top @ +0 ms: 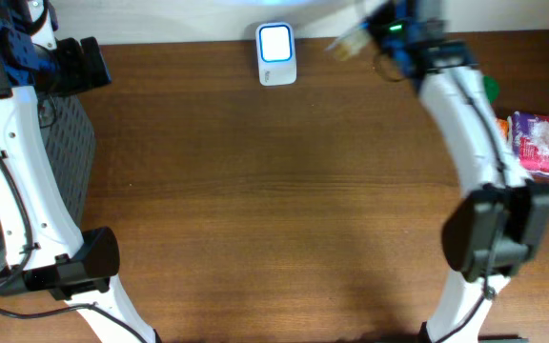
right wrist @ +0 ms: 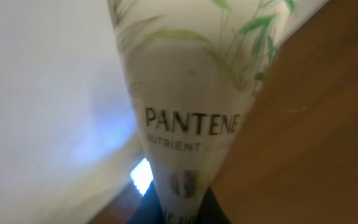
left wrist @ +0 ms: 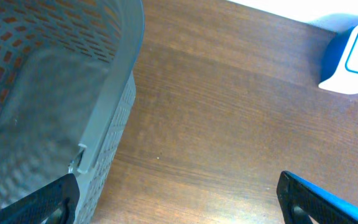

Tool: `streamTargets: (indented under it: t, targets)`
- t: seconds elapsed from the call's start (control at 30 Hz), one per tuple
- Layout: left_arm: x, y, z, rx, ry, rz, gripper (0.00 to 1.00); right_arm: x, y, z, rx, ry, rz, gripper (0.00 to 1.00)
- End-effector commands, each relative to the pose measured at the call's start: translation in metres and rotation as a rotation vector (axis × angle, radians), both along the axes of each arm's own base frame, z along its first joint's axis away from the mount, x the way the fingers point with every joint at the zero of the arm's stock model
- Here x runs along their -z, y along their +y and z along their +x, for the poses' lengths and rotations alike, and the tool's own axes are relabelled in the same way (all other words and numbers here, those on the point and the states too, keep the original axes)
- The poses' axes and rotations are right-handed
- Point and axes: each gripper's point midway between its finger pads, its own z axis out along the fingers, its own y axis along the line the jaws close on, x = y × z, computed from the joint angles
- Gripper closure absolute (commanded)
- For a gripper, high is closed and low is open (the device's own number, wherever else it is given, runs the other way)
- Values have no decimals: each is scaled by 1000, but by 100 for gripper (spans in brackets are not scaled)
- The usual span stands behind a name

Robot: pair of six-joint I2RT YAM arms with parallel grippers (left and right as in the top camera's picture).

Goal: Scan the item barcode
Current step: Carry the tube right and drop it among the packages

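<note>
Glossy white tube (right wrist: 191,93), tapered and printed with green leaves, sits pinched in my right gripper (right wrist: 180,208) near the boxy scanner (top: 275,52), on its right; left gripper (left wrist: 179,198) spread wide beside the perforated grey basket (left wrist: 114,93).

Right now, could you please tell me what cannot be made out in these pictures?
- Barcode: none shows on the item; right wrist view gives one face, its lower print blurred; overhead it is a blur.
- Basket: left wrist view, cut off by edges.
- Pink pack: overhead, print too small.
</note>
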Motion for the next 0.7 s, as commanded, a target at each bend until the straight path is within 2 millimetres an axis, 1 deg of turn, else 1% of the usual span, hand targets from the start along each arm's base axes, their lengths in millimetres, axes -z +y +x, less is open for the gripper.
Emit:
streamTargets:
  t: [0.0,0.03,0.07,0.1,0.13,0.17,0.2,0.23,0.3,0.37,0.4,0.43,0.47,0.53,0.57,0.6,0.63,0.67]
  targets:
    - [-8,-1,-3,-2,-24,-5,1,13,-101,-53,141,205,-190,96]
    - [-8,-1,-3,-2,-24,-6,1,27,-134,-74,215,304,-217,96]
    - [-8,-1,-3,-2,-24,-6,1,39,-165,-93,234,386,-277,96]
    - [-8,-1,-3,-2,-24,-6,1,46,-189,-107,174,447,-358,96]
    - [-8,-1,-3,-2,-24,-5,1,55,-207,-120,120,503,-414,96]
    - [-8,-1,-3,-2,-24,-5,1,61,-218,-129,85,542,-444,92]
    - [-8,-1,-3,-2,-24,-6,1,71,-234,-142,45,592,-474,92]
    - [-8,-1,-3,-2,-24,-6,1,79,-243,-150,53,617,-467,92]
    - [-8,-1,-3,-2,-24,-6,1,96,-252,-154,53,629,-455,93]
    - [-8,-1,-3,-2,-24,-6,1,114,-252,-153,38,627,-466,91]
    - [-8,-1,-3,-2,-23,-6,1,118,-252,-152,38,624,-467,78]
    - [-8,-1,-3,-2,-24,-6,1,118,-253,-151,41,619,-469,66]
    - [-8,-1,-3,-2,-24,-6,1,118,-253,-150,42,616,-470,56]
    - [-8,-1,-3,-2,-24,-5,1,113,-252,-153,40,622,-467,39]
    - [-8,-1,-3,-2,-24,-6,1,104,-250,-156,44,612,-468,29]
    - [-8,-1,-3,-2,-24,-6,1,92,-247,-158,46,591,-469,11]
    - [-8,-1,-3,-2,-24,-6,1,74,-242,-161,42,550,-464,1]
    - [-8,-1,-3,-2,-24,-6,1,60,-236,-163,37,518,-457,1]
